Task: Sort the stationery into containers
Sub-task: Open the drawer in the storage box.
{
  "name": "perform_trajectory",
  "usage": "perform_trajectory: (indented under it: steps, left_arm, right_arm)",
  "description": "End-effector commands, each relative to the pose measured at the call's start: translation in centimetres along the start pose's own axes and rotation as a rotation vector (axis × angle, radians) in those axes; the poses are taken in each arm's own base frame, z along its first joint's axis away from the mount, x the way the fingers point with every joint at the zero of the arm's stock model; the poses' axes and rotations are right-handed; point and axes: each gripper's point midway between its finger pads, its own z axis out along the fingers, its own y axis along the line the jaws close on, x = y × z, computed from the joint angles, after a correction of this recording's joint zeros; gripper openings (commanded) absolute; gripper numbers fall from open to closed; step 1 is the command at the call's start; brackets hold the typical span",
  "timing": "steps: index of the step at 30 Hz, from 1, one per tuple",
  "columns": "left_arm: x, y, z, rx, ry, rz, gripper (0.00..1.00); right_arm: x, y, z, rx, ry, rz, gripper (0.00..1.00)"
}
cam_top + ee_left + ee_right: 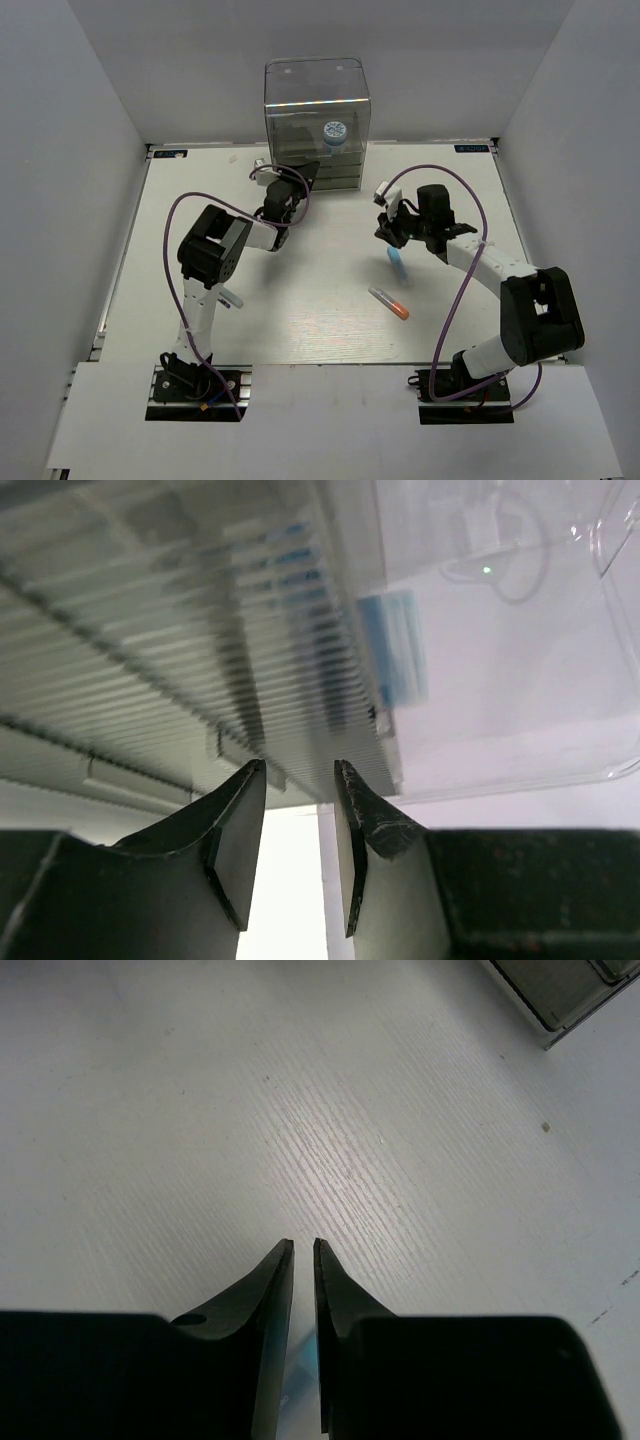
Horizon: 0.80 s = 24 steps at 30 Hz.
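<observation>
- Top view: a white wood-grain table (320, 320) sits inside plain grey walls (100, 100), with both arm bases at its near edge.
- A clear plastic cabinet (300, 85) stands at the far middle. A blue-and-white patterned roll (334, 132) rests inside it, above the stacked drawers.
- The left fingers (298, 172) are at the cabinet's lower front, just beside the drawers. A purple cable (175, 260) loops off that arm.
- The right fingers (388, 230) hang over the middle right of the table. The light-blue-ended tube (395, 262) lies just beside them on the near side.
- The clear orange-capped tube (389, 303) lies nearer the bases, apart from the light-blue-ended tube.
- A thin grey-white pen (231, 298) is partly hidden by the left arm.
- Left wrist view: the left fingers (240, 830) stand narrowly apart with the drawers' bottom edge and bright white showing between them.
- The ribbed clear drawers (200, 630) fill the view, close up and blurred. A blue shape (390, 650) behind the plastic is too smeared to name.
- Right wrist view: the right fingers (275, 1290) are nearly together over bare table (300, 1110).
- A light-blue sliver (303, 1370) shows low in the slit between them. I cannot tell whether it is pinched or lying below.
- A cabinet corner (560, 990) is cut off at the top right.
</observation>
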Motion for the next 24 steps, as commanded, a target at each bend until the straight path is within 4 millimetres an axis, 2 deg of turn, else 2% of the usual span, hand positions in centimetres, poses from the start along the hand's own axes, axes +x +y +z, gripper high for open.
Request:
perform_trajectory:
  steps: [1,8,9,11,15,16,24]
  left_arm:
    - [-0.9,-1.6,1.1,0.012,-0.015,0.001,0.44]
    - [-0.4,-0.5,1.5,-0.038,-0.001,0.003,0.48]
    - [-0.1,0.1,1.2,-0.053,0.015,0.007,0.48]
    - [-0.2,-0.5,0.8,-0.040,0.021,0.005,0.49]
    - [-0.1,1.0,-0.3,-0.073,0.030,0.012,0.51]
    - [-0.2,0.5,-0.3,-0.065,0.028,0.010,0.51]
    - [-0.1,0.9,-0.3,-0.083,0.033,0.014,0.49]
  right_arm:
    - [-0.7,0.1,-0.6,0.002,-0.031,-0.017,0.20]
    - [-0.7,0.0,-0.8,0.009,-0.030,-0.024,0.20]
    - [-0.8,-0.1,-0.8,0.010,-0.032,-0.023,0.20]
    - [-0.6,0.0,-0.8,0.009,-0.028,-0.020,0.20]
    - [-0.7,0.1,-0.7,0.004,-0.033,-0.018,0.20]
    - [-0.7,0.1,-0.7,0.004,-0.033,-0.017,0.20]
    - [-0.8,0.1,-0.8,0.004,-0.038,-0.021,0.20]
